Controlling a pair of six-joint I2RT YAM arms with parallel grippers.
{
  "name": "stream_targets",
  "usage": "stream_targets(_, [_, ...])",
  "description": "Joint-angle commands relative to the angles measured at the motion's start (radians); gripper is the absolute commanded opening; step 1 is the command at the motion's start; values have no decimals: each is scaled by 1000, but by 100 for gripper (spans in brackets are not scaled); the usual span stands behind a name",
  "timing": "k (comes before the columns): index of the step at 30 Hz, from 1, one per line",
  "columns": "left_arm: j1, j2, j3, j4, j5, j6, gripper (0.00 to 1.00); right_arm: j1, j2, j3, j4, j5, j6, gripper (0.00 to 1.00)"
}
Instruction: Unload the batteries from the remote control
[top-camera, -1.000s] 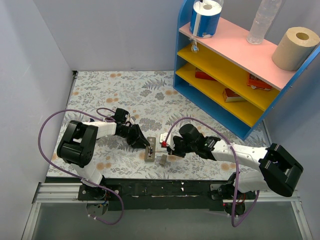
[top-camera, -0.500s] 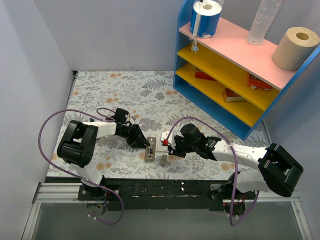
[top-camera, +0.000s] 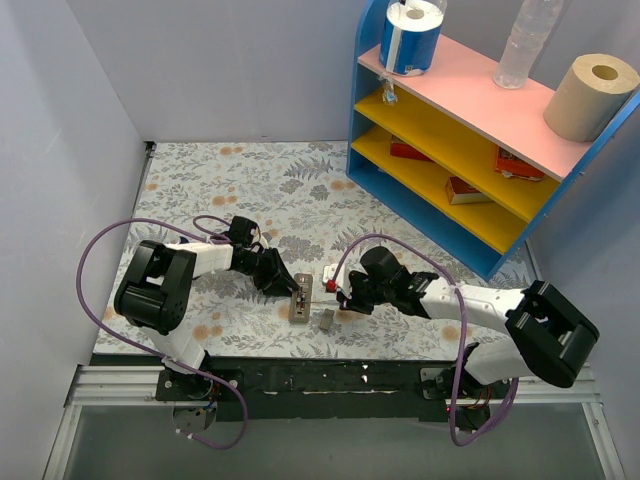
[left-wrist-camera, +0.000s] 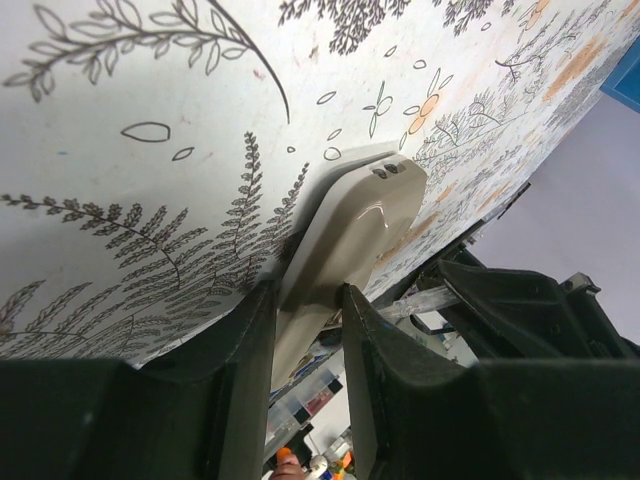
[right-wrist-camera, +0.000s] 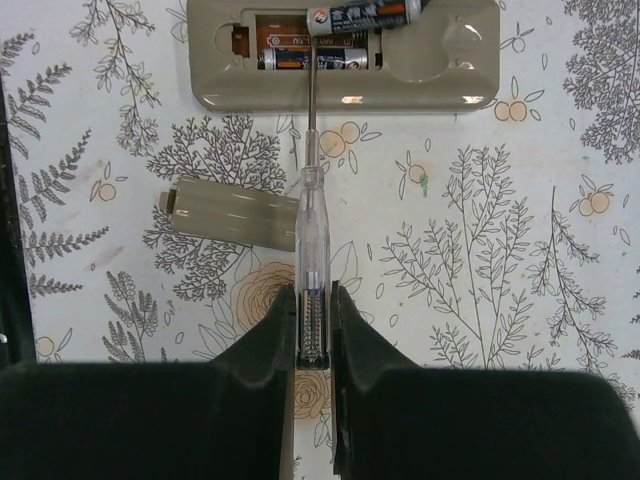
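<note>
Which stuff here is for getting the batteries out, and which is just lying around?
For the job: remote control, batteries, prying tool, lid.
Just lying about: toilet roll, bottle, brown paper roll, blue shelf.

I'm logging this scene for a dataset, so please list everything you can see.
remote control: one, grey back up, on the floral table
batteries: two, dark, one seated in its compartment, one lifted askew
lid: one, grey, beside the remote
screwdriver: one, clear-handled, tip at the batteries
shelf: one, blue, pink and yellow, far right
paper rolls: two, blue-wrapped and brown, shelf top
bottle: one, clear, shelf top
boxes: three, reddish, yellow shelves
left jaws: black, shut on the remote control
right jaws: black, shut on the screwdriver
</note>
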Motion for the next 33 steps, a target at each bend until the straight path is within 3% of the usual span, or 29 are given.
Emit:
stream_targets(1, [-7, 34, -2, -13, -130, 20, 12, -19, 51, -4, -55, 73, -25, 1])
stream_targets(13, [-7, 31, 12, -13, -124, 16, 14, -21, 48, 57, -107, 68, -30, 1])
stream_targets(25, [-7, -64, 33, -30, -95, -7, 30, -21, -36, 252, -349, 77, -28, 1])
stream_targets(28, [-7, -91, 31, -30, -75, -13, 32, -21, -30, 290, -418, 140, -11, 1])
stream_targets(33, [-9, -137, 7, -30, -81, -1, 43, -21, 5, 376, -556, 396, 78, 1])
